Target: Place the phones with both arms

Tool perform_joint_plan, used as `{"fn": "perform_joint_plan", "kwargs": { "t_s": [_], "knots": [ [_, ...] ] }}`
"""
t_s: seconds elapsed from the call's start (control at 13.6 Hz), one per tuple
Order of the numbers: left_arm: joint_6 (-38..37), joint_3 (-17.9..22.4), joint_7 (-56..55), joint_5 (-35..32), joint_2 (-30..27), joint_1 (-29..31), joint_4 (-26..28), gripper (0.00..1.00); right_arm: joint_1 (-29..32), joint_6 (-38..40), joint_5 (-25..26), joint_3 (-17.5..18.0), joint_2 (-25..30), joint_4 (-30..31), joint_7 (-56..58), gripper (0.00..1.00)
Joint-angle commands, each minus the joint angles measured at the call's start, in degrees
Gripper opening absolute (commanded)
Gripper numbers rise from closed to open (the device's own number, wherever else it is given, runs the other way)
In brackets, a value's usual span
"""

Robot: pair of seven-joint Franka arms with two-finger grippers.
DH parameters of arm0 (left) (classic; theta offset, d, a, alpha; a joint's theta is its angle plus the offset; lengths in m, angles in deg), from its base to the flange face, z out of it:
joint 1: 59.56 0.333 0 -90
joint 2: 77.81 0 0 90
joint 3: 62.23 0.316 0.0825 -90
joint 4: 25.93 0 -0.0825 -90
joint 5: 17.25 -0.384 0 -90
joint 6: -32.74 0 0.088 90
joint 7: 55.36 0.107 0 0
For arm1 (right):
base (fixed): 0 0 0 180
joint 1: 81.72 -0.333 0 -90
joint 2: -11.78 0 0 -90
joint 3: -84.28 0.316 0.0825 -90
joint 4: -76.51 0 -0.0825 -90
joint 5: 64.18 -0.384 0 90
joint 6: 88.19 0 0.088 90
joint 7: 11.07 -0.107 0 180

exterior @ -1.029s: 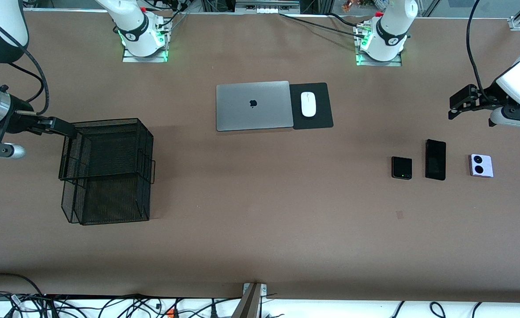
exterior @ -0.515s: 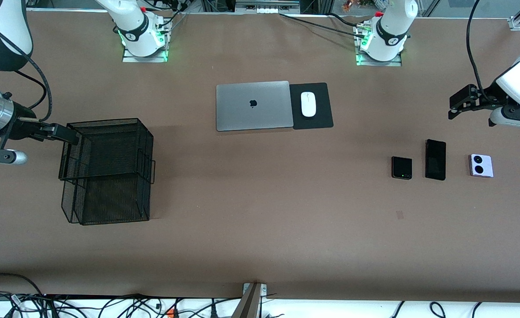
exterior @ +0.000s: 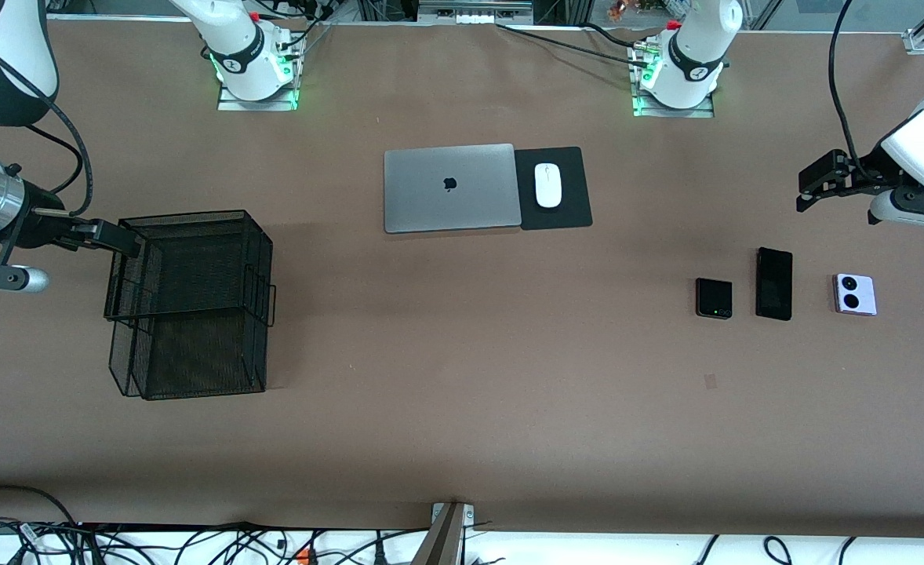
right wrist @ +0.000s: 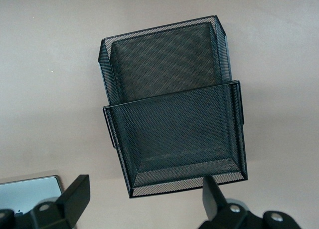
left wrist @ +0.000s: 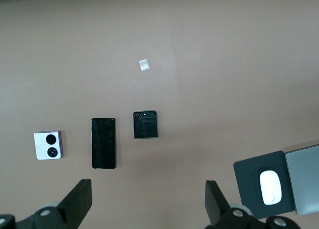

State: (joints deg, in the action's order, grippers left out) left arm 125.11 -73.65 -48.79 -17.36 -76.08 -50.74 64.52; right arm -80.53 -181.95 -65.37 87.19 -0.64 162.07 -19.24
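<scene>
Three phones (exterior: 774, 284) lie untouched on the desk (exterior: 462, 377); left tool (exterior: 811, 187) and right tool (exterior: 113, 233) hover wide, empty.

My left gripper (exterior: 805, 191) and right gripper (exterior: 121, 238) both hang aloft, jaws spread wide, holding nothing.

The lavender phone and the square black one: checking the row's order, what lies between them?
The longer black slab phone lies between the lavender phone and the square black phone; front view shows it.
</scene>
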Motion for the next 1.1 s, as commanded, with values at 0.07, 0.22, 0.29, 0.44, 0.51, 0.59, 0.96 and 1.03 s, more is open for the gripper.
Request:
{"fn": "perform_joint_plan", "kwargs": {
  "t_s": [0.07,0.22,0.29,0.44,0.51,0.59,0.96,1.03],
  "knots": [
    [-1.0,-0.1,1.1,-1.0,-0.3,0.0,-0.6,1.0,-0.7,0.2,-0.1,-0.3,0.7,0.7,0.1,1.0],
    [-1.0,-0.1,1.1,-1.0,-0.2,0.0,-0.6,1.0,-0.8,0.1,-0.1,-0.2,0.6,0.7,0.1,1.0],
    [-1.0,-0.1,1.1,-1.0,-0.2,0.0,-0.4,1.0,-0.8,0.1,-0.1,-0.2,0.6,0.7,0.1,1.0],
    [-0.9,-0.1,1.2,-1.0,-0.2,0.0,-0.2,1.0,-0.8,0.3,-0.1,-0.3,0.6,0.7,0.1,1.0],
    [-0.9,-0.1,1.3,-1.0,-0.2,0.1,-0.1,1.0,-0.8,0.2,-0.1,-0.3,0.6,0.7,0.1,1.0],
    [-0.9,-0.1,1.3,-1.0,-0.2,0.1,-0.1,1.0,-0.8,0.2,-0.1,-0.3,0.6,0.7,0.1,1.0],
    [-2.5,0.0,1.2,-1.1,0.4,0.1,0.1,1.0,-1.3,0.0,0.0,-0.2,0.6,0.7,0.0,1.0],
    [-2.5,-0.1,1.3,-1.6,0.6,0.1,0.3,1.0,-1.3,-0.1,0.0,-0.2,0.6,0.7,0.0,1.0]
  ]
}}
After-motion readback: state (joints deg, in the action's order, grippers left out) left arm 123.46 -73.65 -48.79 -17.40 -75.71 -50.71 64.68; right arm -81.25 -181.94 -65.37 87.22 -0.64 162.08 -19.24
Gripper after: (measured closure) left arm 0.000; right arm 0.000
